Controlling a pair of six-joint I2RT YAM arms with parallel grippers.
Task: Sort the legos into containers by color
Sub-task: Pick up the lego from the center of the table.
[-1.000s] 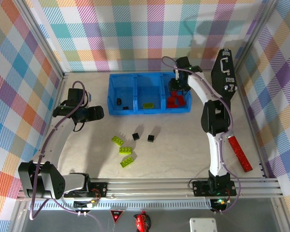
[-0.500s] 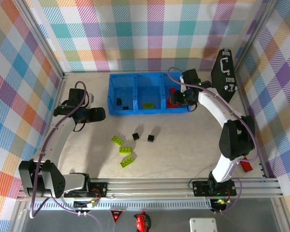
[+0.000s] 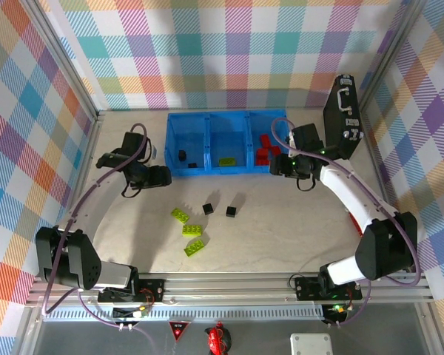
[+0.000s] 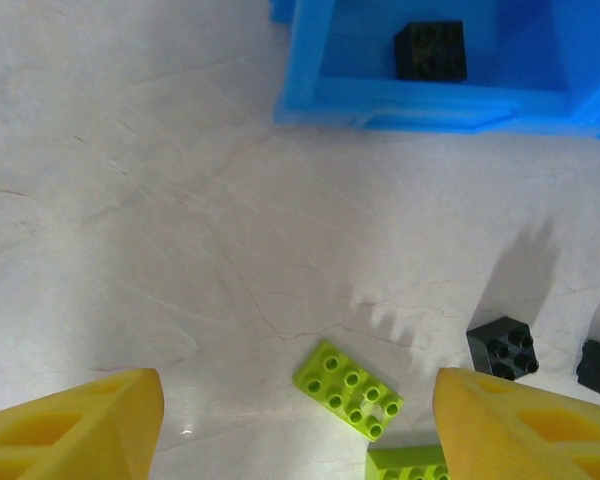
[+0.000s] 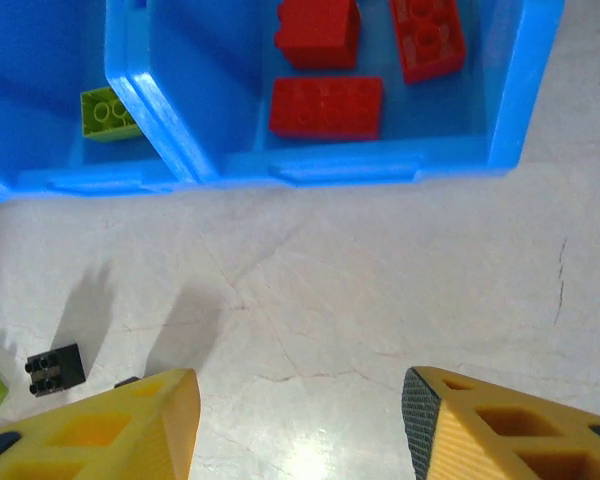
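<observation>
A black briefcase (image 3: 342, 111) sits in the far right corner of the pale, faintly cracked bench (image 3: 281, 229), beside the plaid wall (image 3: 422, 111). An aluminium rail (image 3: 237, 285) runs along the near edge, with a white box (image 3: 311, 344) just beyond it.

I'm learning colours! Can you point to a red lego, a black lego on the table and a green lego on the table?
red lego (image 5: 326, 107), right wrist view, middle of its top.
black lego (image 4: 502, 348), left wrist view, its studded top.
green lego (image 4: 348, 389), left wrist view, middle of its studded top.
</observation>
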